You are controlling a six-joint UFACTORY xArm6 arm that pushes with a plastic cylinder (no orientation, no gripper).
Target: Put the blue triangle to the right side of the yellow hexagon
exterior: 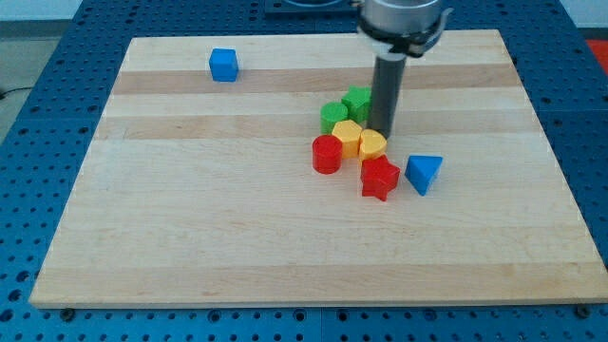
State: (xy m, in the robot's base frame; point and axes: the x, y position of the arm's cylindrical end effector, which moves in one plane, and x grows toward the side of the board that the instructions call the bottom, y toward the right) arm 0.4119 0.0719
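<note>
The blue triangle (423, 173) lies on the wooden board (190, 209) right of centre, just right of the red star (379, 177). The yellow hexagon (348, 138) sits in a tight cluster up and to the left of it, with a yellow heart-like block (372, 144) touching its right side. My tip (382, 131) stands just above the yellow heart-like block, right of the green blocks, and up-left of the blue triangle.
A red cylinder (326, 154) touches the hexagon's left. Two green blocks (333, 116) (358, 99) sit above the hexagon. A blue cube (223, 65) lies alone at the view's top left. Blue pegboard (28, 142) surrounds the board.
</note>
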